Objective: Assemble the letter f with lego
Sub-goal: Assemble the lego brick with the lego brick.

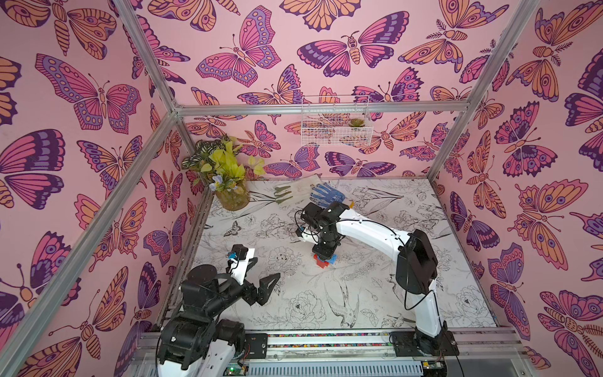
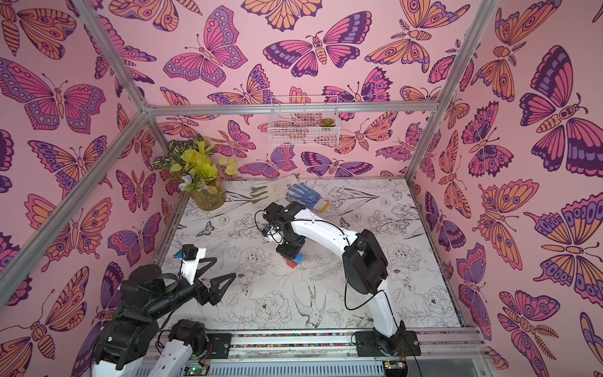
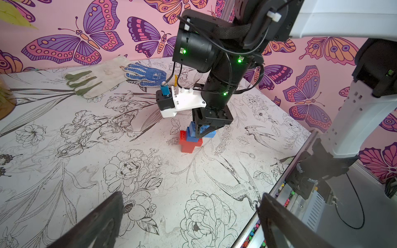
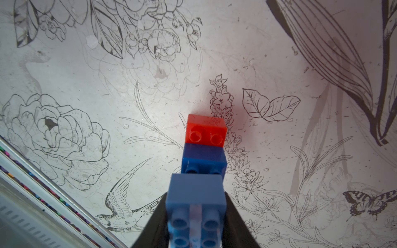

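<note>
Nearest, along the front edge of the tabletop (image 1: pixel 375 274), a metal rail (image 1: pixel 326 341) carrying both arm bases. Just past it on the near left, left jaws spread fully wide, nothing between them, hanging above bare print well short of the bricks. Left edge close beside, open room ahead and toward the middle. Near-right quarter of the tabletop bare between the right arm (image 1: pixel 368 228) and the right edge. At mid-table, the letter f (image 1: pixel 324 261), standing upright on the surface, apart from every edge, clear print all round its foot. Right jaws pointing straight down onto its top, closed on the short blue brick (image 4: pixel 195 193), one finger against each side. Under that, the long blue brick (image 4: pixel 204 160), then a red brick (image 4: pixel 206 130) jutting out beyond. In the left wrist view, red pieces (image 3: pixel 190 142) at the foot, touching the tabletop. Beyond the stack, a bare band of print. By the far edge, a white glove (image 1: pixel 292 192) and a blue dotted glove (image 1: pixel 328 194) lying side by side, seemingly touching. Far-left corner taken by a vase of leaves (image 1: pixel 230 186). On the back wall, above the tabletop, a wire basket (image 1: pixel 336 122).
</note>
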Action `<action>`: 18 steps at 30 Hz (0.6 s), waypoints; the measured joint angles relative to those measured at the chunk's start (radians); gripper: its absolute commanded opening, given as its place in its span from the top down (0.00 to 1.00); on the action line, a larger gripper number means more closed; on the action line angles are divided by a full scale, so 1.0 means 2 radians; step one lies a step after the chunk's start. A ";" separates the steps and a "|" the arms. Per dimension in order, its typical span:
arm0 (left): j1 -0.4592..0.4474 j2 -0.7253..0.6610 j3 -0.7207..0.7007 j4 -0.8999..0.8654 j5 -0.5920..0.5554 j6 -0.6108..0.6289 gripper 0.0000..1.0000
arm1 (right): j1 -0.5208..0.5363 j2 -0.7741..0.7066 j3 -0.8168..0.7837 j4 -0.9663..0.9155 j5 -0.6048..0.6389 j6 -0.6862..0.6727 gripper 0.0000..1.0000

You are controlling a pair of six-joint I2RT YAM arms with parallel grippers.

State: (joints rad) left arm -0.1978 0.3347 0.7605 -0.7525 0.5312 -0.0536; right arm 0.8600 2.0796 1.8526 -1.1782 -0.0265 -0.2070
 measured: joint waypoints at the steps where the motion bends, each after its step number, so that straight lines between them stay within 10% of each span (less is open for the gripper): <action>1: 0.000 0.000 0.000 0.000 0.000 0.000 0.01 | 0.000 0.000 0.000 0.000 0.000 0.000 0.86; 18: 0.000 0.000 0.000 0.000 0.000 0.000 0.01 | -0.005 0.005 0.000 0.003 -0.002 -0.002 0.87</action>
State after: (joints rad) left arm -0.1978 0.3347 0.7605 -0.7525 0.5312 -0.0536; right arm 0.8501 2.0892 1.8526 -1.1713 -0.0303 -0.2100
